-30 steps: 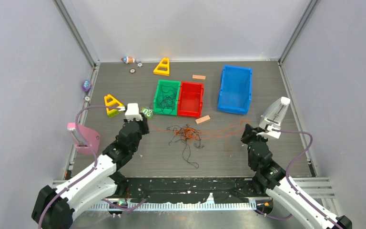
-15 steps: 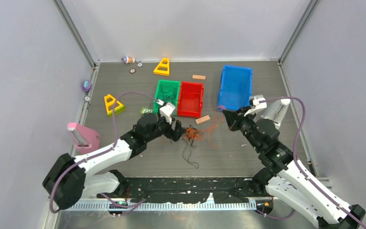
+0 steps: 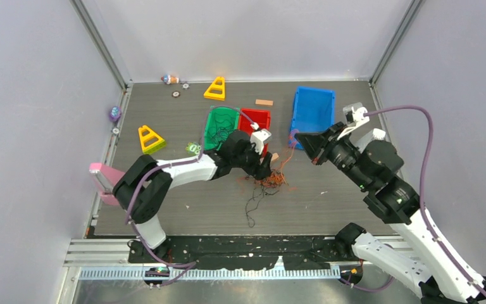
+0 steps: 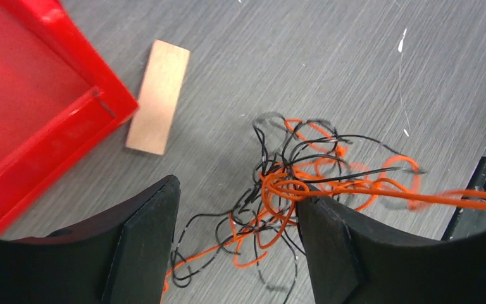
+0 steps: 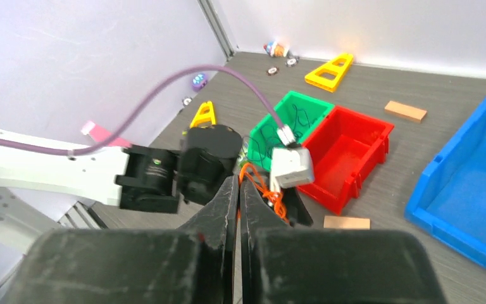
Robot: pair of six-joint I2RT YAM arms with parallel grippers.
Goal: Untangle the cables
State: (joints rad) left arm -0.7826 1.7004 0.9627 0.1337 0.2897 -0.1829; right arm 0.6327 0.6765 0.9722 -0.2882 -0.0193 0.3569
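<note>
Clump straddled.
Top view: left gripper, moved in since earlier, is held over thin orange and black wire cables on grey table. Left wrist: jaws parted around them. Right wrist: right gripper clamped on orange strands.

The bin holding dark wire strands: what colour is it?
The bin is green, clearest in the top external view.

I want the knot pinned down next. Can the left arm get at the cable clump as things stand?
Probably yes: the left gripper hangs open right over the cable clump, with strands lying between its jaws and nothing blocking the way.
</note>
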